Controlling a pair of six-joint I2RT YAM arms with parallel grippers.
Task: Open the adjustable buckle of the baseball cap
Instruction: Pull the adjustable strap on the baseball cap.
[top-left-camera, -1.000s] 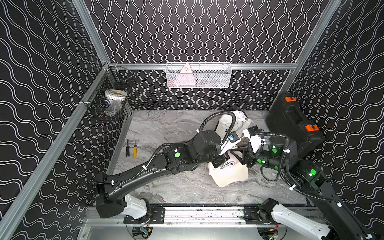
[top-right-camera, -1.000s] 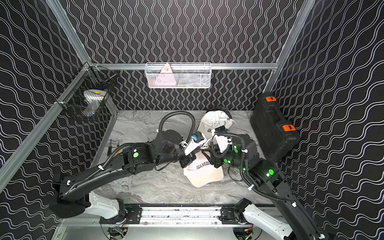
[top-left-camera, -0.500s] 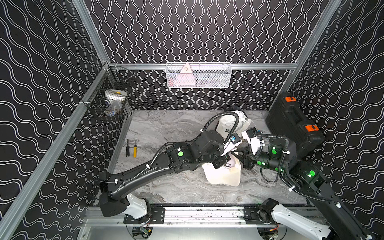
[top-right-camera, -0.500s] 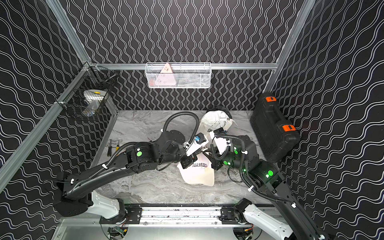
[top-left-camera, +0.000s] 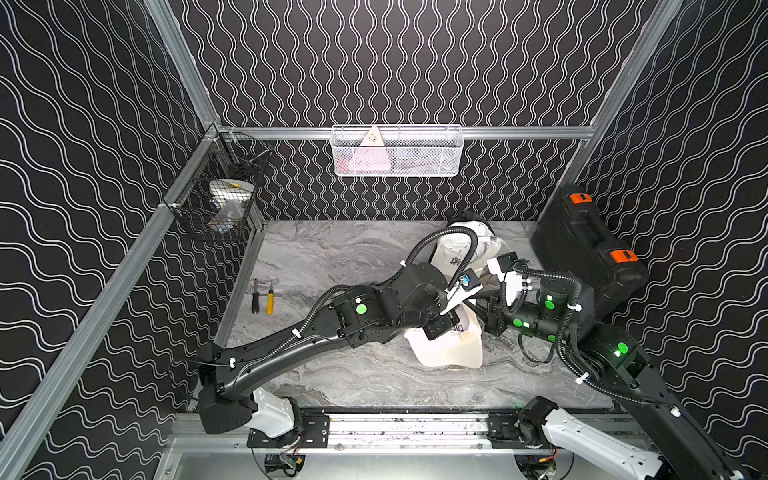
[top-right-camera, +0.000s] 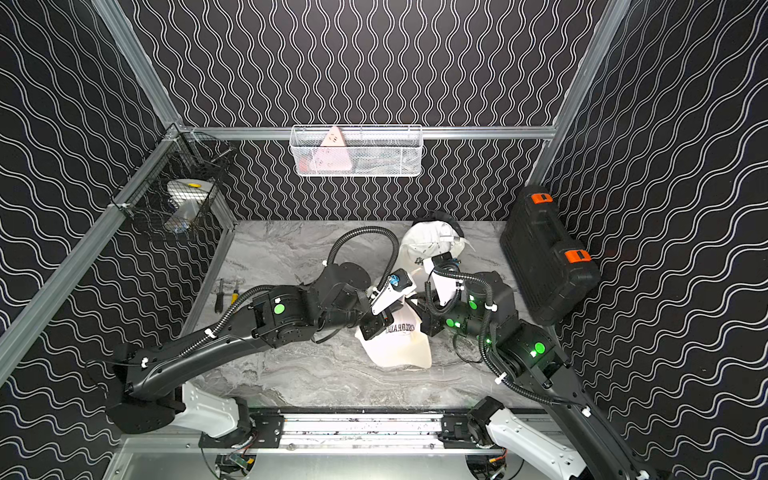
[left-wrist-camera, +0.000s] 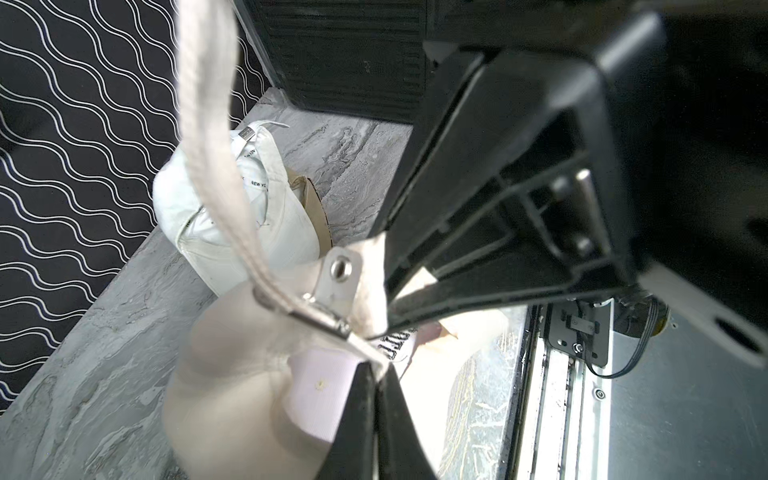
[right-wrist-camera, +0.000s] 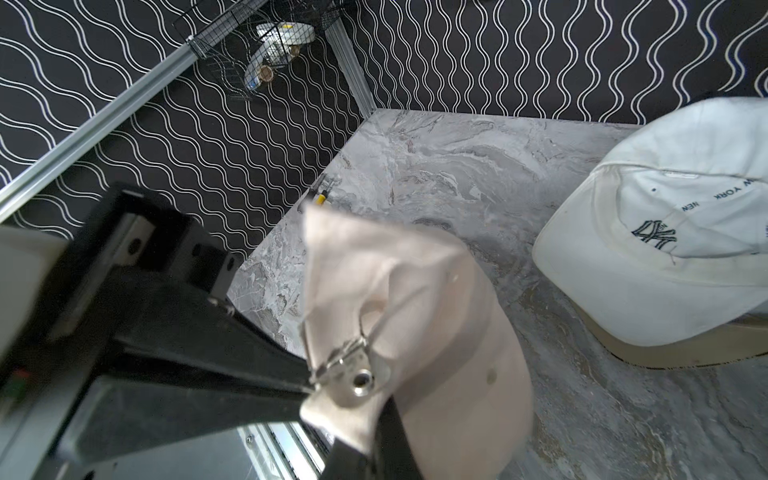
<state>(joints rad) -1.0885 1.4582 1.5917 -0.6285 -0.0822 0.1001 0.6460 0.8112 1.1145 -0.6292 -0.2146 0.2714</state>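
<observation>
Two closures noted: left gripper (left-wrist-camera: 376, 370) and right gripper (right-wrist-camera: 380, 409) each clamped tight on baseball cap (top-right-camera: 399, 349) fabric beside its metal buckle (left-wrist-camera: 320, 316); cap over middle of table (top-right-camera: 291, 374), near white cap (top-right-camera: 432, 241)

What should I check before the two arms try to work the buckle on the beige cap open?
1. Grip of left pincer, shut on the beige cap beside the buckle: ok.
2. Grip of right pincer, shut on cap fabric by the metal eyelet: ok.
3. Buckle seen by both wrist cameras: ok.
4. Buckle open: not ok, the strap runs through it.
5. The white cap lies apart from the beige one: ok.
6. Brim lifted off the table: cannot tell.
</observation>
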